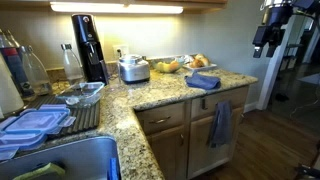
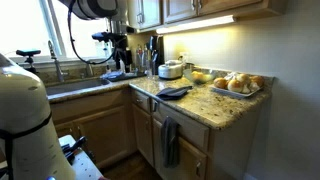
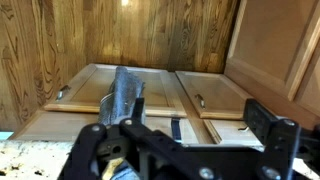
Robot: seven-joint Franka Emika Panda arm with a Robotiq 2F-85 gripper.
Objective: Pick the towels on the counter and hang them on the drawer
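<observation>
In an exterior view the white robot arm (image 1: 272, 12) comes down from the top right, well to the right of the speckled brown stone counter (image 1: 150, 100). Its black claw (image 1: 266, 40) hangs high and points down, but from here you cannot tell how wide it is. One soft blue cloth towel (image 1: 203, 81) lies flat near the right end of the counter, with its long side going left to right. A second blue hanging towel (image 1: 220, 123) droops over the front of the light wooden drawer (image 1: 238, 98), with its long side going up and down. In an exterior view the arm (image 2: 95, 8) bends high at the far left, and the claw (image 2: 118, 45) is up in the air. The flat towel (image 2: 175, 92) lies on the counter's near edge, and the hanging towel (image 2: 170, 140) is right below it. In the wrist view the claw (image 3: 180, 135) is spread wide with nothing in it. Past it, the hanging towel (image 3: 127, 95) runs straight away down the wooden fronts.
</observation>
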